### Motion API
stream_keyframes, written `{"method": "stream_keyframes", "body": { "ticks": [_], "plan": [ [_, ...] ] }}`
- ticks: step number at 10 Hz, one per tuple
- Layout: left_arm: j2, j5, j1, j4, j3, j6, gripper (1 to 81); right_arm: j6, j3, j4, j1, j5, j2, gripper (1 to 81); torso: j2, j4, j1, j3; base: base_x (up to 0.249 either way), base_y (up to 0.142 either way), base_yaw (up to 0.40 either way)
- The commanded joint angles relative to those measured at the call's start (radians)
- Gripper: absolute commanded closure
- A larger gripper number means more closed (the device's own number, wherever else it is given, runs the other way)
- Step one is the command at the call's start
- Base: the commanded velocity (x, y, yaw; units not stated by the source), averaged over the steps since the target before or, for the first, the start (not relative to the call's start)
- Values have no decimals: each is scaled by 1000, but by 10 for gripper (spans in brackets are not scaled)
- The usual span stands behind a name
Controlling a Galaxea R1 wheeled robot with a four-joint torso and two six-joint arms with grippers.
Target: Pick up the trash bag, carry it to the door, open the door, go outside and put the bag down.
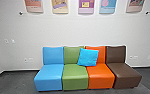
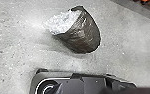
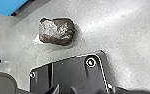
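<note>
One wide dark plate (image 2: 91,85), the robot's own, is nearest you, and just beyond it you've got the trash bag (image 2: 83,37), down on the grey floor (image 2: 131,50). It's lying tipped, white filling (image 2: 63,22) at its mouth; the floor seems to bear its weight, close in, probably handy for reaching. How far either gripper is open, or whether it has hold of anything, you can't tell. Farther off, four seats (image 1: 101,77) stand side by side, likely to make one bench, and a blue cushion (image 1: 88,57) leans there, propped by their backs (image 1: 71,53).
</note>
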State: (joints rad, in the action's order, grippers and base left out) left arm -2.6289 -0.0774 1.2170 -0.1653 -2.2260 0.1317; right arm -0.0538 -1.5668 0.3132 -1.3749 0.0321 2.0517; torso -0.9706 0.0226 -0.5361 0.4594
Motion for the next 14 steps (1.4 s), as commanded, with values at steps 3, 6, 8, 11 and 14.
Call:
{"method": "stream_keyframes", "body": {
  "ticks": [3,6,8,11,14],
  "plan": [
    [56,-91,-159,-74,52,-1,10,2,84,26,67,-58,-91,10,-169,0,-108,0,0,0,0],
    [53,-137,-216,-100,61,-1,10,2,140,26,87,-58,-138,10,-272,0,-172,105,0,0,0],
    [58,-137,-237,-112,80,-1,10,3,163,26,99,-58,-161,10,-330,0,-209,156,0,0,0],
    [59,-139,-270,-115,86,-1,10,3,202,47,113,-58,-209,10,-444,0,-281,264,0,0,0],
    [55,-174,-325,-172,83,-1,10,3,268,67,131,-60,-279,10,-555,0,-352,369,0,0,0]
  ]
}}
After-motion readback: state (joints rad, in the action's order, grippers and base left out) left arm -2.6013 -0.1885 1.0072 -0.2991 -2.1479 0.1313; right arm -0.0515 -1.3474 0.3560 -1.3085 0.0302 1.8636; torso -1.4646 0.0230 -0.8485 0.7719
